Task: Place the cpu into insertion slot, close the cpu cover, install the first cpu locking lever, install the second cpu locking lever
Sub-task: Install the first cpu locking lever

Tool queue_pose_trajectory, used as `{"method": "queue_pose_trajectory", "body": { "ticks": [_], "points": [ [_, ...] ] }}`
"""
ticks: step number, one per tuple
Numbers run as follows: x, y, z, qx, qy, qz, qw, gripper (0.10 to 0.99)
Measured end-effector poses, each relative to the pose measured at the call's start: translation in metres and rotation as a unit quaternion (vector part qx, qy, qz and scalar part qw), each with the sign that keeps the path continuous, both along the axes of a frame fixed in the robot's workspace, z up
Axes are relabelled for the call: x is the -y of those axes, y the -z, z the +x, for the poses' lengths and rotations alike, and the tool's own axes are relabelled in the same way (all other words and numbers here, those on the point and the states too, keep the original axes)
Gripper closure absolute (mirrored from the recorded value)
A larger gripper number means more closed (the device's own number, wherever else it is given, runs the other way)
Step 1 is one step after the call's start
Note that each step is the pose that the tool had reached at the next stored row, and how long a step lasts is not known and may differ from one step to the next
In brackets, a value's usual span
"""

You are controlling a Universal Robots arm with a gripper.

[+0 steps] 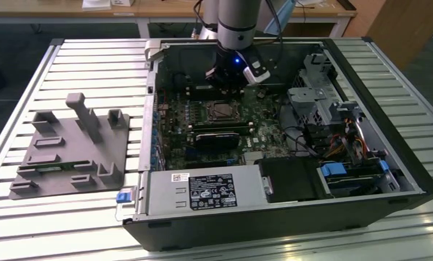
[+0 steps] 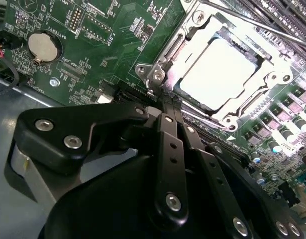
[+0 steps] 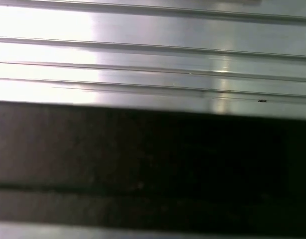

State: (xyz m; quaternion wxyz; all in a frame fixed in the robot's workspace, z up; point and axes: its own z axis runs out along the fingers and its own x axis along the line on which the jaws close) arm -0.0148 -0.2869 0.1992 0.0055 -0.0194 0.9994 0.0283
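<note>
The cpu [image 2: 219, 72] already sits in the insertion slot [image 1: 220, 111], with the cpu cover [image 2: 265, 82] lying closed around it. The gripper [image 2: 169, 107], fingers pressed together and empty, hovers at the cover's corner beside the hinge. A slip here could scrape the motherboard [image 2: 113, 45] beside the cover, or leave a lever unlatched.

Arm [image 1: 237, 22] comes straight down, wrist vertical, blue light lit on the wrist housing. Gripper [image 1: 227, 87] hangs low just behind the cpu socket [image 1: 221, 111]. In the second wrist view the black fingers [image 2: 169, 144] sit pressed together, tips pointing at the socket's corner.
</note>
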Motion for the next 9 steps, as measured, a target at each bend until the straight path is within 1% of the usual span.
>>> {"method": "queue_pose_trajectory", "body": {
  "ticks": [1,4,7,9],
  "points": [
    [-0.0003,0.0008,0.0003,0.0005,0.000,0.0002,1.0000,0.980],
    [-0.0001,0.0008,0.0002,0.0003,0.000,-0.0005,1.0000,0.980],
    [-0.0001,-0.0029,0.0002,0.0003,0.000,-0.0005,1.0000,0.980],
    [-0.0002,-0.0033,0.0003,0.0004,0.000,-0.0008,1.0000,0.980]
  ]
}}
